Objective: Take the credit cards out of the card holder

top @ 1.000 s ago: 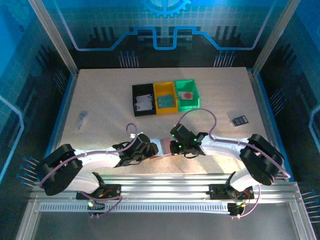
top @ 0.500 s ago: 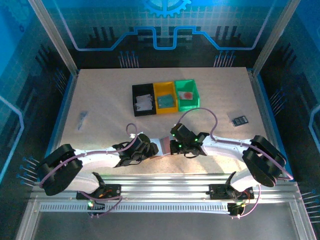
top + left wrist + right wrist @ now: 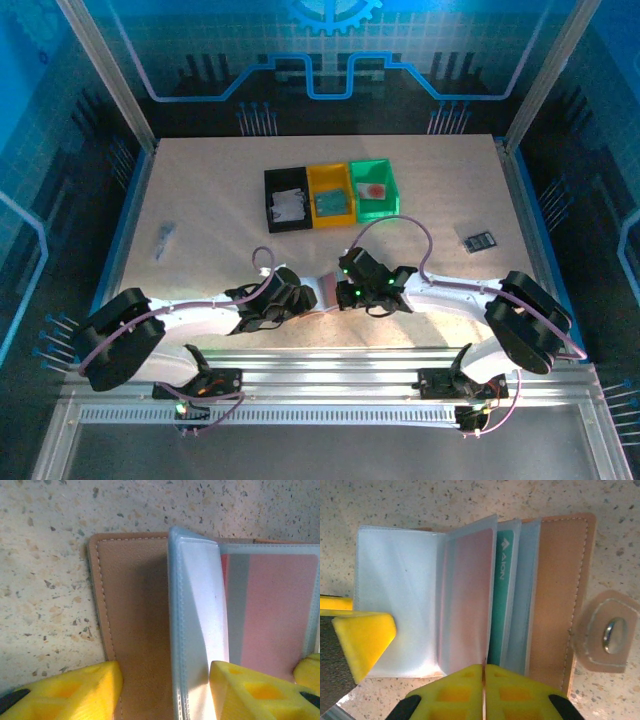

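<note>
On the card holder, left pincer rests splayed, right pincer pinches a pocket.

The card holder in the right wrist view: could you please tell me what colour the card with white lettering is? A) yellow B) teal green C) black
B: the lettered card, tucked between the clear pockets of the card holder, is teal green.

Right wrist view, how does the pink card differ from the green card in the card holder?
The pink card shows a broad, plain face; the green card shows a narrow strip with white lettering. The pink card sits left of the green card. Both sit inside clear sleeves of the card holder.
</note>
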{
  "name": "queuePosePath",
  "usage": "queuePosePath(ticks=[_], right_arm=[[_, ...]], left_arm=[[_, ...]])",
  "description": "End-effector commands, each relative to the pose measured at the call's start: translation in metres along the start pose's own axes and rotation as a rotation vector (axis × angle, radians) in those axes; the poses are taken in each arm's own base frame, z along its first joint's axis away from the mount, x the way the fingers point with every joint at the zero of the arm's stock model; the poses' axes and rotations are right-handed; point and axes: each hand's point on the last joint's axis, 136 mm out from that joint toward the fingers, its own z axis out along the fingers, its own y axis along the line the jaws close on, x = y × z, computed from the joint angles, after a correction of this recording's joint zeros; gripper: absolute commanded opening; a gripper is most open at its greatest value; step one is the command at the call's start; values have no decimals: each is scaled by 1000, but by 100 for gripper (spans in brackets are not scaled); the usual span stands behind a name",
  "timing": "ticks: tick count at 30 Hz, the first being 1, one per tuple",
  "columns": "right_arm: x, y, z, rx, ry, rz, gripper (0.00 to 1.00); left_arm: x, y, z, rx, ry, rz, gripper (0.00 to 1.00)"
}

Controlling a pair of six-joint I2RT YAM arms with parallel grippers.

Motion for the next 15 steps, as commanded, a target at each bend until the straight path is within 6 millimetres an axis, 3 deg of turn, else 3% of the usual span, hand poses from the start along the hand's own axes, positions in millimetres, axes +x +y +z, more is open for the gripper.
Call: queuePosePath(ticks=[1, 15], right_arm=[[-6, 44, -5, -154, -12, -56, 10], [-4, 49, -3, -173, 1, -65, 14]], left_arm=[[19, 37, 9, -104, 71, -3, 52], [15, 39, 4, -110, 55, 6, 52]])
